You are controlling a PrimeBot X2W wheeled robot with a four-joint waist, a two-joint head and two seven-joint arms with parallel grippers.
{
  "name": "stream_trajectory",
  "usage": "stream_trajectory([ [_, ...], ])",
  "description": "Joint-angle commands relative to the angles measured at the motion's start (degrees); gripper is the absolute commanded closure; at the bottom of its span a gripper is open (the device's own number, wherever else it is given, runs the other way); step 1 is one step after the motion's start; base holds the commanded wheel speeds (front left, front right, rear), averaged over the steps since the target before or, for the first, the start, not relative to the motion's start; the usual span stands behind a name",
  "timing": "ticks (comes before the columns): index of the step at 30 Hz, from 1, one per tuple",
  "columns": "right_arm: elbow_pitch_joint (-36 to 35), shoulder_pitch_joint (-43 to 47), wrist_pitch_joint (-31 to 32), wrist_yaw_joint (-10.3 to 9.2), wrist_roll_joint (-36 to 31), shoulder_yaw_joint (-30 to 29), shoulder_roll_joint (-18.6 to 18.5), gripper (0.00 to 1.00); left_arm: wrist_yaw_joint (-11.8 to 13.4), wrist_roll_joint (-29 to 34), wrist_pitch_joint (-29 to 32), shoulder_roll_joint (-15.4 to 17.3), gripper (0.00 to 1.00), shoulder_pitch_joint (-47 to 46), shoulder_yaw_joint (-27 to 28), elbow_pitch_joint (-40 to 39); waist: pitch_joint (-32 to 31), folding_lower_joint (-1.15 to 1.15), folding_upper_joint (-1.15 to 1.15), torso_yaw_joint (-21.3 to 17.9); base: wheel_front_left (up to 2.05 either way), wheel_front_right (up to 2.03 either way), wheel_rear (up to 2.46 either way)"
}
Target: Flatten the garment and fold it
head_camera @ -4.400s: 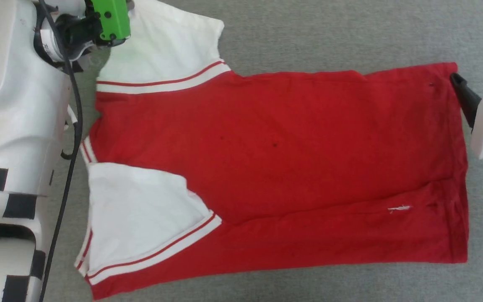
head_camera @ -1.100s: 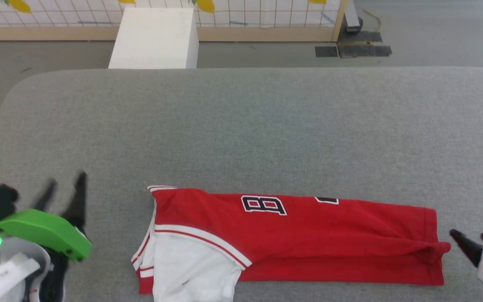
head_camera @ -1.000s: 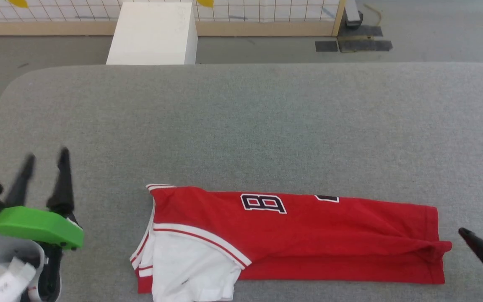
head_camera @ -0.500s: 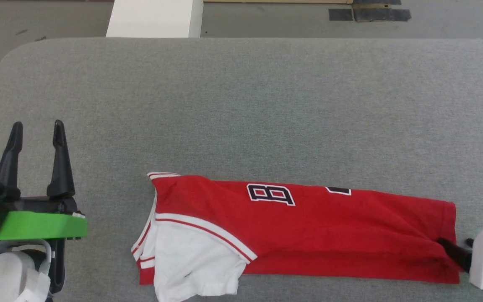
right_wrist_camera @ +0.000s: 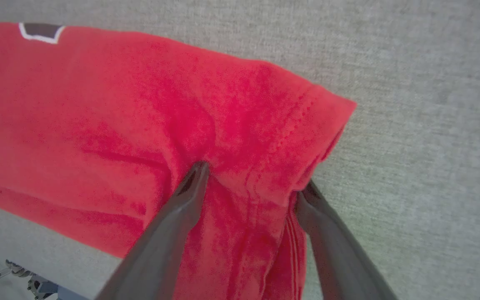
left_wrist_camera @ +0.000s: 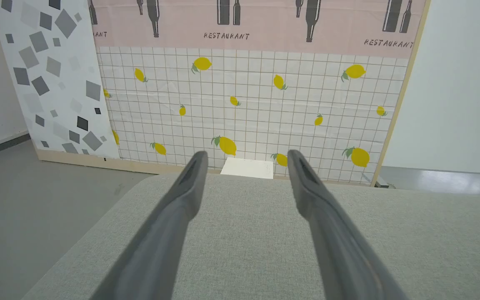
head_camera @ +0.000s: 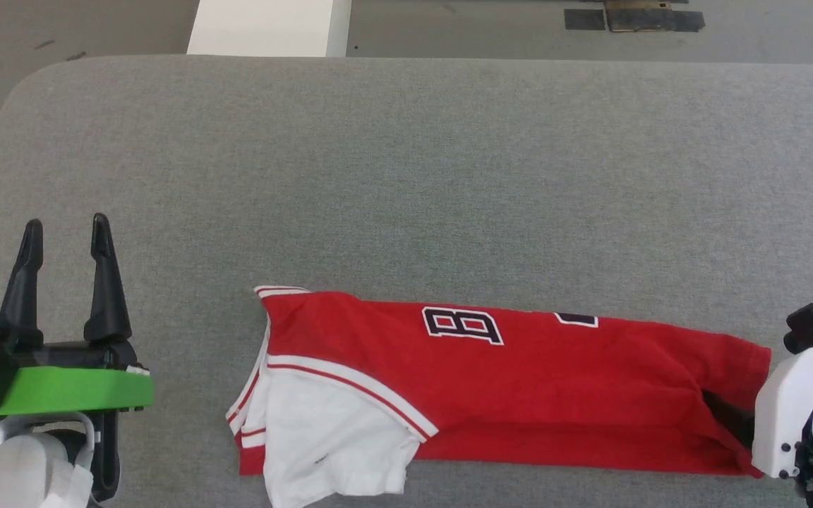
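The garment (head_camera: 519, 384) lies folded lengthwise as a long red strip near the front of the grey table (head_camera: 406, 176), white sleeve (head_camera: 322, 437) at its left end and part of the black-and-white print along its far edge. My right gripper (head_camera: 720, 413) is pushed into the hem end at the right. In the right wrist view this gripper (right_wrist_camera: 253, 179) stands open astride the bunched red hem (right_wrist_camera: 261, 137), one finger on top and the other at the hem's edge. My left gripper (head_camera: 64, 224) hovers open and empty to the left of the garment, with bare table (left_wrist_camera: 248, 233) under it.
A white box (head_camera: 269, 28) stands on the floor beyond the table's far edge, also visible as a white box (left_wrist_camera: 248, 167) before a lemon-patterned panel (left_wrist_camera: 256, 100). Dark tape patches (head_camera: 632, 17) mark the floor. The table's rounded far-left corner (head_camera: 18, 92) is well beyond my left gripper.
The garment, earlier spread plain side up, now lies folded lengthwise. The head camera has tilted. Over the last second my right gripper slid left into the hem, and my left gripper settled with fingers pointing forward.
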Motion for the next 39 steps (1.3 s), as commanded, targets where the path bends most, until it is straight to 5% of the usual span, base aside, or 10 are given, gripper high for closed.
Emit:
stream_trajectory([
  [1,1.40,-0.31,0.22,-0.05,0.13,1.01,0.68,0.07,-0.54,0.61,-0.26,-0.36,0.00,0.18,0.43,0.21,0.05,0.00,0.00,0.17,0.00,0.00,0.00],
  [2,1.50,-0.41,0.30,-0.05,0.01,1.05,0.51,0.88,-0.71,0.76,-0.27,-0.52,0.00,0.16,0.58,0.27,0.05,0.00,0.00,0.21,0.00,0.00,0.00],
  [3,1.72,-0.47,0.51,-0.05,-0.12,0.89,0.34,1.00,-0.86,0.83,-0.27,-0.69,0.00,0.21,0.71,0.42,0.07,0.00,0.00,0.24,0.00,0.00,0.00],
  [12,2.66,-1.94,3.15,-0.05,-4.29,-7.43,-0.75,1.00,-1.96,1.81,-0.27,-2.14,0.00,0.46,2.14,0.62,-0.40,0.00,0.00,0.03,0.00,0.00,0.00],
  [24,4.00,-4.62,7.79,-0.05,-21.16,-24.23,-0.87,1.00,-2.84,0.95,-0.27,-2.70,0.00,-0.14,2.21,2.64,-0.97,0.00,0.00,0.53,0.00,0.00,0.00],
  [30,-2.55,-2.96,13.16,-0.05,-23.39,-17.07,-3.00,1.00,-3.04,0.79,-0.27,-2.55,0.00,0.54,2.31,3.89,-3.26,0.00,0.00,0.04,0.00,0.00,0.00],
  [39,-18.80,-1.57,24.05,-0.05,-16.30,-3.63,-4.85,1.00,-3.17,0.90,-0.27,-2.98,0.00,2.09,2.16,4.31,-6.23,0.00,0.00,-0.66,0.00,0.00,0.00],
])
